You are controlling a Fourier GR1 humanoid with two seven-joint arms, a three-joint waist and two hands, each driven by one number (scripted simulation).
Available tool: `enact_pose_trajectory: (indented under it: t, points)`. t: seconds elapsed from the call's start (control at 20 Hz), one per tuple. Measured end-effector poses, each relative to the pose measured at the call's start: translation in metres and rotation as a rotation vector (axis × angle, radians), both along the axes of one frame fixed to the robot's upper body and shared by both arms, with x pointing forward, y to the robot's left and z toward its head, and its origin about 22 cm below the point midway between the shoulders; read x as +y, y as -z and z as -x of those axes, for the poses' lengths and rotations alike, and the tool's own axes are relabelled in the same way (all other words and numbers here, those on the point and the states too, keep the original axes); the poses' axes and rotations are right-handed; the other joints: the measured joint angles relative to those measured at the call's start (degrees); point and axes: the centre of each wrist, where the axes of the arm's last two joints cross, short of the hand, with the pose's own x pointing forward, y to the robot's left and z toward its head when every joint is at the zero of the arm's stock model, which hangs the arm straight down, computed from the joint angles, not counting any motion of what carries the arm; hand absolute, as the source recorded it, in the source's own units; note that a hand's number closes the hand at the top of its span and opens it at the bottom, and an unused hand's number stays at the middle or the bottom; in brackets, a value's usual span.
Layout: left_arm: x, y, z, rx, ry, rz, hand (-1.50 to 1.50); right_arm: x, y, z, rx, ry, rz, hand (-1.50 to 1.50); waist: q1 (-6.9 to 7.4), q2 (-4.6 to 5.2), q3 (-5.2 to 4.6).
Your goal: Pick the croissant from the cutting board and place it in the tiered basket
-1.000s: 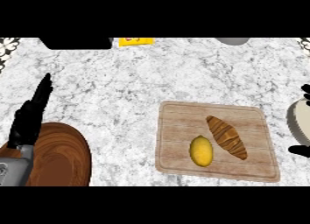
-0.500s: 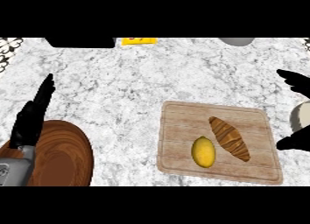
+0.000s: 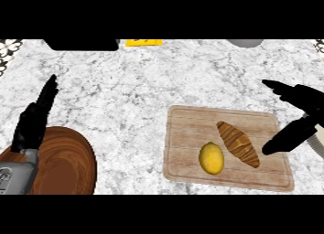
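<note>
A brown, striped croissant (image 3: 238, 143) lies diagonally on the cutting board (image 3: 191, 123), just left of the open right hand (image 3: 301, 119).

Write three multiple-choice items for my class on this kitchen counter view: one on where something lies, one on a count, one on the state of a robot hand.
1. Where does the croissant lie?
A. On the cutting board, right of the lemon
B. In the wooden bowl
C. On bare counter

2. How many food items lie on the cutting board?
A. One
B. Two
C. Three

3. What is the right robot hand doing?
A. Curled round the croissant
B. Open at the board's right edge, holding nothing
C. Pressing the lemon

Answers:
1. A, since it rests on the wood beside the lemon.
2. B, only croissant and lemon show there.
3. B, its fingers and thumb are spread apart, clear of the croissant.
</note>
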Motion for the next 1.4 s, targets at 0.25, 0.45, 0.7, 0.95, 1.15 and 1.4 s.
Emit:
enact_pose_trajectory:
  t: [0.25,0.45,0.7,0.95,1.15,1.4]
  points:
    - [-0.001,0.000,0.005,-0.008,0.001,-0.003,0.00,0.013,0.011,-0.003,0.033,-0.016,0.035,-1.50,-0.02,-0.06,0.06]
    - [-0.001,0.003,0.007,-0.008,-0.005,-0.004,0.00,0.013,0.019,0.002,0.049,-0.028,0.050,-1.50,-0.17,-0.10,0.13]
    - [-0.001,0.001,0.009,0.001,-0.006,-0.006,0.00,0.027,0.025,0.013,0.036,-0.059,0.092,-1.50,-0.22,-0.14,0.16]
    - [0.000,0.001,0.008,-0.002,-0.002,-0.007,0.00,0.034,0.032,0.024,0.016,-0.071,0.162,-1.50,-0.28,-0.16,0.19]
    - [0.000,0.005,0.005,-0.006,-0.009,-0.019,0.00,0.035,0.031,0.026,-0.004,-0.077,0.188,-1.50,-0.28,-0.20,0.28]
    - [-0.002,-0.001,0.007,-0.002,-0.006,-0.010,0.00,0.042,0.042,0.025,0.002,-0.076,0.207,-1.50,-0.16,-0.16,0.23]
